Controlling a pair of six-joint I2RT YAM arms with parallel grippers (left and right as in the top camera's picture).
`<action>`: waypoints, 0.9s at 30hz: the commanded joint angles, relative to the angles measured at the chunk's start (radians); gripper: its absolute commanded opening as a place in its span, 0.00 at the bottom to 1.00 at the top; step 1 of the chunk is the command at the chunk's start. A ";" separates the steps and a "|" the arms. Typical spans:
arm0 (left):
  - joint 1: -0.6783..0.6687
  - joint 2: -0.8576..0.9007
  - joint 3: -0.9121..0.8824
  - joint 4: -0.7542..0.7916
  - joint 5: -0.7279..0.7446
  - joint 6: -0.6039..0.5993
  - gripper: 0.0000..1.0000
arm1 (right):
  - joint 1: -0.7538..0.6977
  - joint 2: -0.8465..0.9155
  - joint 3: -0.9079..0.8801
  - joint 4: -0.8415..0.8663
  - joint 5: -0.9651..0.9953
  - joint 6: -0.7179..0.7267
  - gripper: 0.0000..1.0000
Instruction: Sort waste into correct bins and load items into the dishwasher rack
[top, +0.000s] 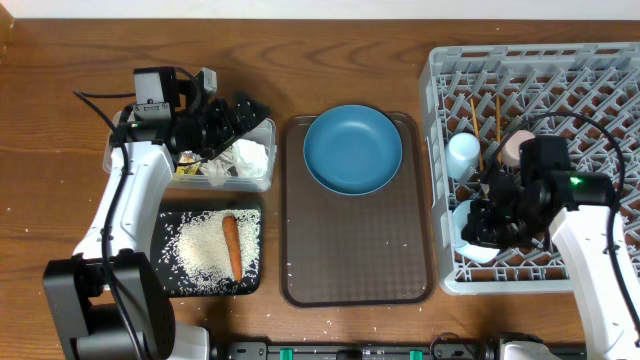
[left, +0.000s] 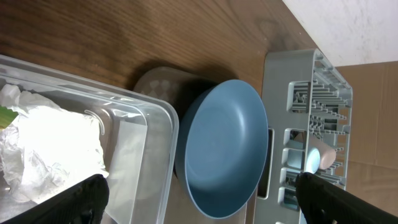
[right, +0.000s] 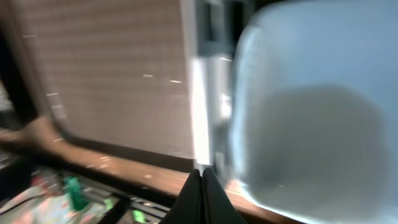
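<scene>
- Apparently the waste is already split by kind: the soft crumpled tissue (top: 250, 155) sits in the clear tub (top: 268, 150), while the loose rice (top: 200, 255) and the tapered carrot (top: 232, 245) lie on the flat black tray (top: 165, 250).
- The left claw (left: 208, 198) hangs over the tub with its fingers spread wide and nothing between them.
- The smooth, round plate (top: 352, 150) lies flat on the ribbed brown tray (top: 350, 250), not yet loaded.
- The grey lattice rack (top: 600, 90) holds 2 cups, one blue (top: 463, 155) and one pink (top: 518, 148), with the thin chopsticks (top: 473, 125) slotted between pegs, likely to keep them steady.
- The glossy bowl (top: 468, 232) is at the rack's near-left edge, under the right claw (right: 202, 183).
- That claw's tips are drawn almost together. Despite the blur, it is clear they don't pinch the rim.
</scene>
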 joint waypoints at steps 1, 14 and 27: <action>0.004 -0.003 0.007 -0.003 0.013 -0.008 0.98 | 0.029 -0.001 0.017 0.000 0.230 0.129 0.01; 0.004 -0.003 0.007 -0.003 0.013 -0.008 0.98 | 0.029 -0.001 0.023 0.002 0.482 0.302 0.05; 0.004 -0.003 0.007 -0.002 0.013 -0.008 0.98 | 0.029 -0.001 0.077 0.035 0.470 0.311 0.12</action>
